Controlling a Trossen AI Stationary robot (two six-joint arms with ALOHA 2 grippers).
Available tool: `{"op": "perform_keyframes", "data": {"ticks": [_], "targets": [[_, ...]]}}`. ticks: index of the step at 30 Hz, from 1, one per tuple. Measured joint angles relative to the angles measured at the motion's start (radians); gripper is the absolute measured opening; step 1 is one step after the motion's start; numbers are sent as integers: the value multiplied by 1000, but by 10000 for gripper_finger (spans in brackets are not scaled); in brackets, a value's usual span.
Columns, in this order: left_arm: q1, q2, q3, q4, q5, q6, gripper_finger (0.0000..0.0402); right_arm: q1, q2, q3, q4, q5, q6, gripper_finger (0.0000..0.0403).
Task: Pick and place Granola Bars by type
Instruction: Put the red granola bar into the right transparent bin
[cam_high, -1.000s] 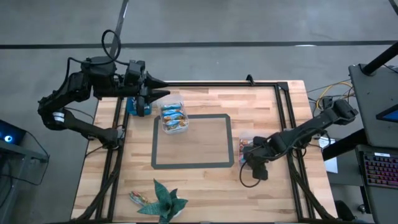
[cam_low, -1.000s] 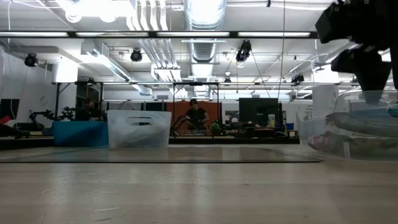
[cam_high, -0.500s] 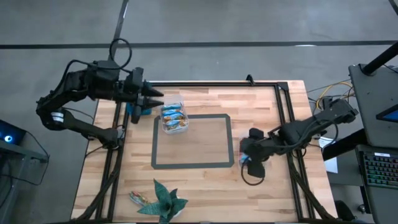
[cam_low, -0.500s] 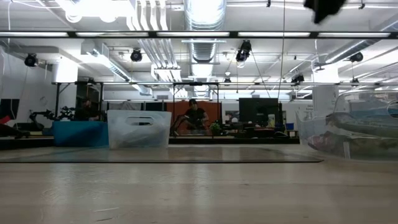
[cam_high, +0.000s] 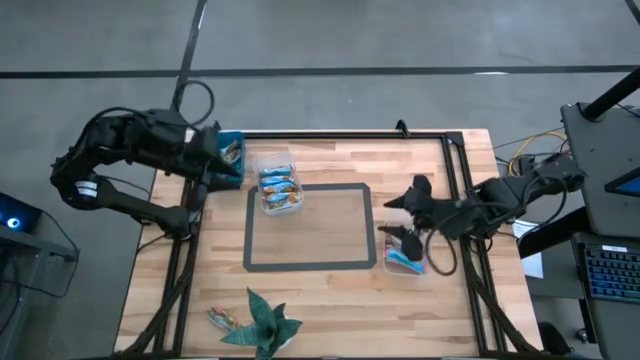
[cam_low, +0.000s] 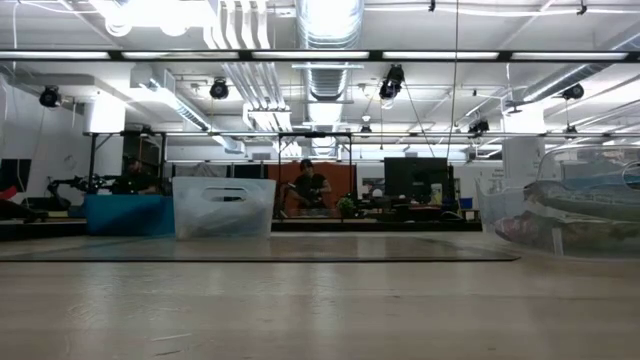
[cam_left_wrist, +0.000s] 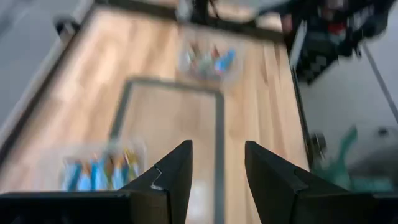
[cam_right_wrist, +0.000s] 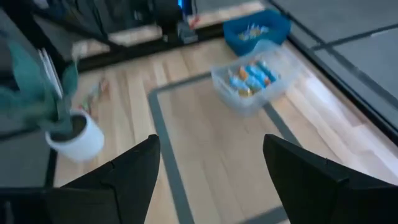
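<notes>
wooden table (cam_high: 330, 290) under both arms; left gripper (cam_left_wrist: 216, 163) half-open, empty, right gripper (cam_right_wrist: 211, 163) wide, empty. i'd aim next for the stray bar (cam_high: 222, 317), approaching squarely.

The table (cam_high: 330, 200) is being viewed from overhead, level at its surface, and obliquely from both wrists.

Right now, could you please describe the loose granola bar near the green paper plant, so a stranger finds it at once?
Start at the wooden table and find the green paper plant at its near edge. Just to the left of the plant lies one granola bar. It lies bare on the wood, whereas the other bars sit in containers.
</notes>
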Motion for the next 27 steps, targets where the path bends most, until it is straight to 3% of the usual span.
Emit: {"op": "perform_keyframes", "data": {"ticks": [6,15,27], "targets": [[-115,10,-65,-111,12,-52,128,-2,-84,-113,171,24,-3,275],[-330,-22,-378,-77,14,-166,128,-2,-106,-248,418,29,-27,266],[-645,-26,-769,15,13,-354,129,-2,-36,-210,441,29,-68,270]]}}
